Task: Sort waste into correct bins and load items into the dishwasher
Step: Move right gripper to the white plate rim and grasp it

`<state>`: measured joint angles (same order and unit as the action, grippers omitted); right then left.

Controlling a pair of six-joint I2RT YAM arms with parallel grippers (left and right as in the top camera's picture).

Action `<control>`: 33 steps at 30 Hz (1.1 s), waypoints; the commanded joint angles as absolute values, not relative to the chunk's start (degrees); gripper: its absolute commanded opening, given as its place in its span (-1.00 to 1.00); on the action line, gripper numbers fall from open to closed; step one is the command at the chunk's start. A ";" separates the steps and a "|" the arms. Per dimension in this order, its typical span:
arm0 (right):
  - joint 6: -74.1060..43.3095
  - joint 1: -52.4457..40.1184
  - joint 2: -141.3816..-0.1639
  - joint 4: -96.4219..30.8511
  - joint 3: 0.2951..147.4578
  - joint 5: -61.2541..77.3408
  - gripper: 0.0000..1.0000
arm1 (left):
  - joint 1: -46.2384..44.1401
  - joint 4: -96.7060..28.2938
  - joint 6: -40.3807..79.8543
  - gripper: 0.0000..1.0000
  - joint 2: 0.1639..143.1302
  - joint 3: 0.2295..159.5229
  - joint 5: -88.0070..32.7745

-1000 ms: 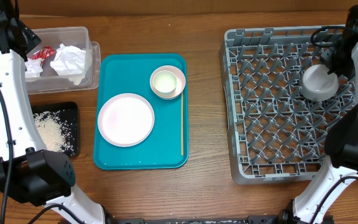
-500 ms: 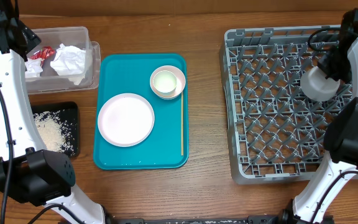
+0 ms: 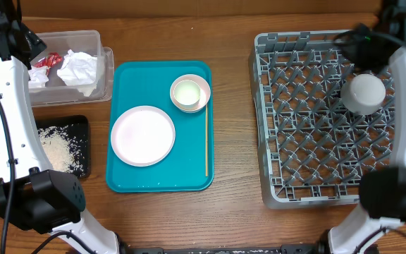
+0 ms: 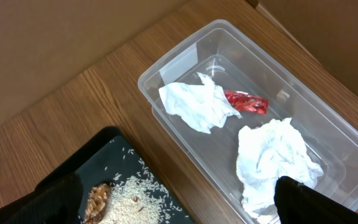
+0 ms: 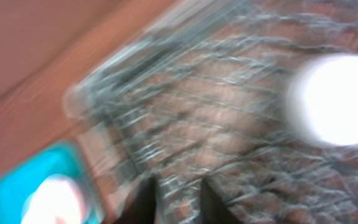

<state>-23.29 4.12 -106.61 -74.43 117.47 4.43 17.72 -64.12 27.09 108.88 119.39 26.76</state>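
Observation:
A whitish bowl (image 3: pixel 366 92) lies upside down in the grey dishwasher rack (image 3: pixel 309 148), at its far right; in the blurred right wrist view the bowl (image 5: pixel 331 99) is a white blob. My right gripper (image 3: pixel 361 44) is open and empty above the rack's far edge, apart from the bowl; its fingers (image 5: pixel 178 199) show a gap. A pink plate (image 3: pixel 143 135) and a second whitish bowl (image 3: pixel 190 92) sit on the teal tray (image 3: pixel 161 180). My left gripper (image 4: pixel 179 202) is open over the clear tub (image 4: pixel 185 59), which holds napkins (image 4: pixel 197 106) and a red wrapper (image 4: pixel 246 102).
The black tray (image 3: pixel 76 127) with rice (image 3: pixel 58 148) lies at the front left, next to the clear tub (image 3: pixel 101 42). A thin wooden stick (image 3: pixel 206 141) lies along the teal tray's right side. Both arm bases stand at the table's front edge.
My right gripper has let go of the bowl and moved up and away toward the rack's far edge. The bowl stays upside down in the rack. The left arm has not moved.

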 commanded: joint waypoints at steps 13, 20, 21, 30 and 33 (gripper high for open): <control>-28.16 -34.61 -112.36 -66.46 111.24 11.03 1.00 | 17.45 -64.07 27.90 1.00 108.86 119.68 26.94; -42.63 -43.55 -121.73 -63.26 109.89 8.67 1.00 | 17.45 -64.07 27.88 1.00 108.86 119.68 26.94; -44.71 -45.06 -123.55 -62.37 109.89 8.64 1.00 | 17.45 -64.07 27.88 1.00 108.86 119.68 26.94; -53.71 -50.78 -131.55 -60.31 109.89 3.92 0.86 | 17.45 -64.07 27.88 1.00 108.86 119.68 26.94; -53.89 -50.83 -132.55 -60.40 109.84 3.42 0.64 | 17.45 -64.07 27.90 1.00 108.86 119.68 26.94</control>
